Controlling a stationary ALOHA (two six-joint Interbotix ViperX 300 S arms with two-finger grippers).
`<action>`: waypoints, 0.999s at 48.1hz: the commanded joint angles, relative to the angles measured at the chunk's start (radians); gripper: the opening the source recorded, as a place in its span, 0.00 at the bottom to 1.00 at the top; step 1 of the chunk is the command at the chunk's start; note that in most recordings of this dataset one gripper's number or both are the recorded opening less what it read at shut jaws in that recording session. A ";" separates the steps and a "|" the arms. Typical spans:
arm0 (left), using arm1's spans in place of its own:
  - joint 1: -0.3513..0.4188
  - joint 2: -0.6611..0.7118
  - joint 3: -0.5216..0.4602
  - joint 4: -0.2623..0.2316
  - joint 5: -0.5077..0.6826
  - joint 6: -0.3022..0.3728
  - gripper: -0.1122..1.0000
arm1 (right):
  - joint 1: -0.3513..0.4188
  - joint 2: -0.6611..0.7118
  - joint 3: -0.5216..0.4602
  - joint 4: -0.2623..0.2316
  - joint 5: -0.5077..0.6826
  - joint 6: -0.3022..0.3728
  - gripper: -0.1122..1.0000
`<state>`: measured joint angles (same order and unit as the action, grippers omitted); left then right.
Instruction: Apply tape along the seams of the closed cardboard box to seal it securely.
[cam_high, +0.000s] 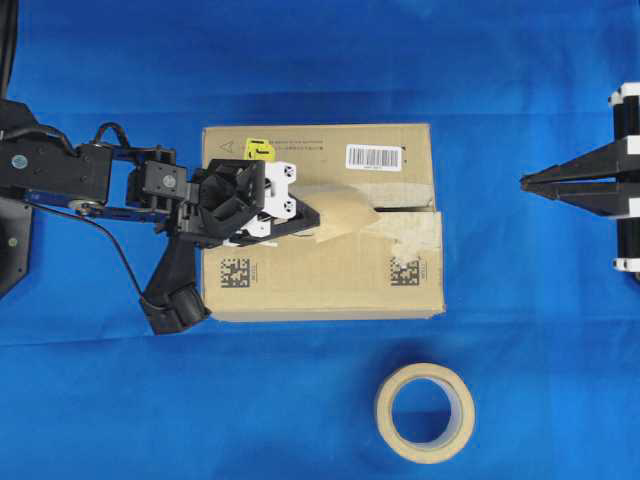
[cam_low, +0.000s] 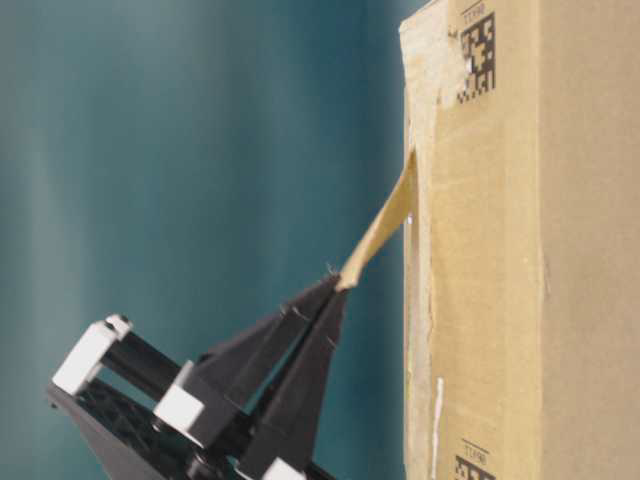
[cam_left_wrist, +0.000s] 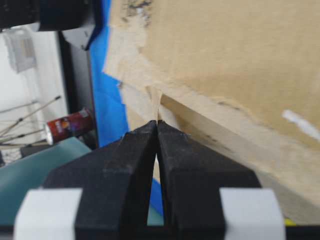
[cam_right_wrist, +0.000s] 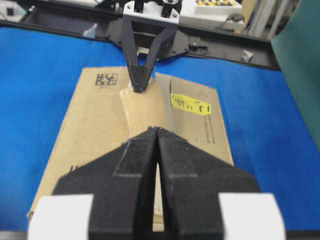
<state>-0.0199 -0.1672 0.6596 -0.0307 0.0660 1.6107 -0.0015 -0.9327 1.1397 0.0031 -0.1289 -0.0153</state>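
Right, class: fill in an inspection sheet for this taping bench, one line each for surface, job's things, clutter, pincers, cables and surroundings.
Surface: blue cloth under everything.
Job's things: cardboard box lies flat; tape strip lies over its seam, one end lifted.
Clutter: tape roll on the cloth, apart from the box.
Pincers: left pincer shut on the strip's lifted end; right pincer shut, empty, off the box.
Cables: black cable loops beside the left arm.
Surroundings: red can and teal board beyond the table.
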 joint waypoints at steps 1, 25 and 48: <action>-0.005 -0.021 0.006 -0.003 0.008 -0.011 0.12 | -0.002 0.014 -0.023 -0.002 -0.005 0.002 0.12; 0.015 -0.003 0.054 -0.002 0.018 -0.015 0.12 | -0.002 0.048 -0.029 0.002 -0.018 0.015 0.12; 0.020 0.023 0.055 -0.002 0.032 -0.015 0.12 | -0.002 0.204 -0.081 0.018 -0.097 0.029 0.13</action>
<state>-0.0031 -0.1365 0.7240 -0.0307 0.0997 1.5969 -0.0015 -0.7578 1.0937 0.0138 -0.1979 0.0092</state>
